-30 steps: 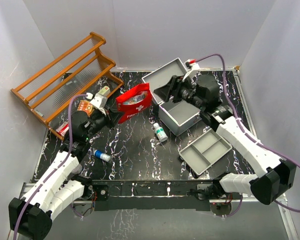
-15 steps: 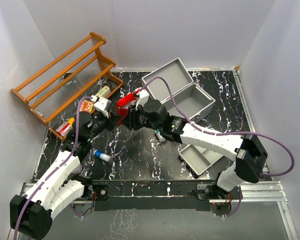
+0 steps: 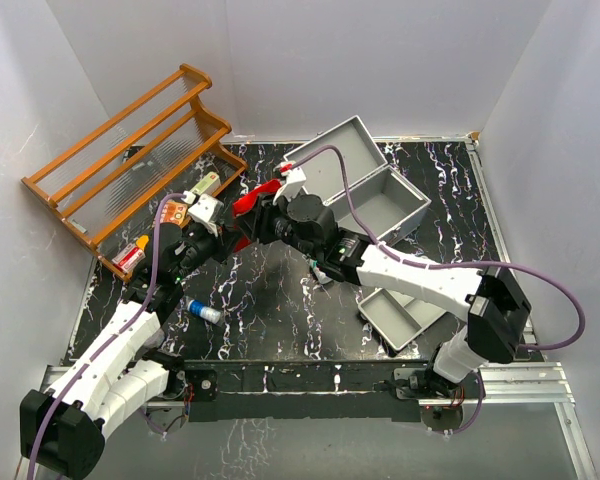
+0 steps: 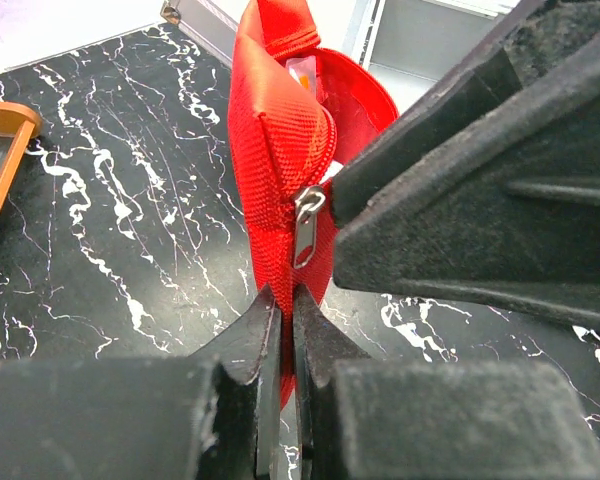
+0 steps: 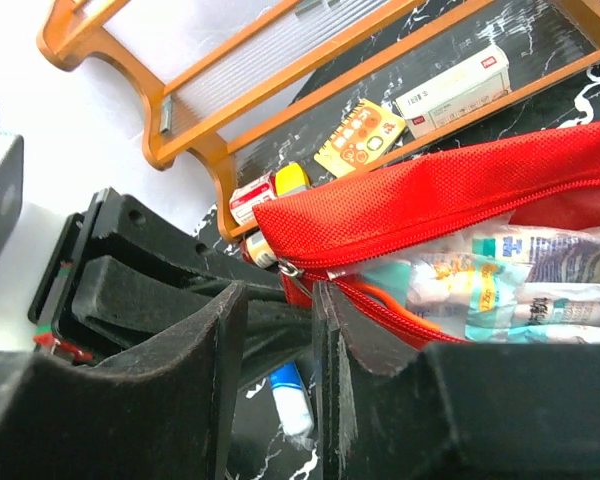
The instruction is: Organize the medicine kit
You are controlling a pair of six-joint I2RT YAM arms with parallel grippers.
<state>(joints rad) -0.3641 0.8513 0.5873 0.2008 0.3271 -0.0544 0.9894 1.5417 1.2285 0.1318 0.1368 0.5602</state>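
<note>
Top view, kit: the medicine kit (image 3: 405, 208), a boxy light-grey metal case, stands on the table right of centre and toward the back. Its hinged lid (image 3: 332, 152) is thrown open toward the rear wall.
Top view, grippers: the left gripper (image 3: 230, 233) and the right gripper (image 3: 262, 219) meet at a red fabric zip pouch (image 3: 247, 203), just left of the kit.
Top view, room: a black marbled tabletop (image 3: 270, 300) with white veins, enclosed by plain white walls (image 3: 380, 60). An orange-brown wooden slatted rack (image 3: 130, 150) stands far left. A grey divided tray (image 3: 395, 325) lies in front of the kit, partly under the right arm.
Left wrist, jaws: pressed together on the pouch's lower edge. A silver zip pull (image 4: 305, 225) hangs just above them.
Right wrist, jaws: a narrow gap apart, either side of the pouch's zip end. They do not pinch it yet.
Right wrist, writing: printed packets (image 5: 500, 280) show inside the pouch's open mouth. A white carton (image 5: 450, 90) and a yellow packet (image 5: 360, 140) lie by the rack. No words are legible.
</note>
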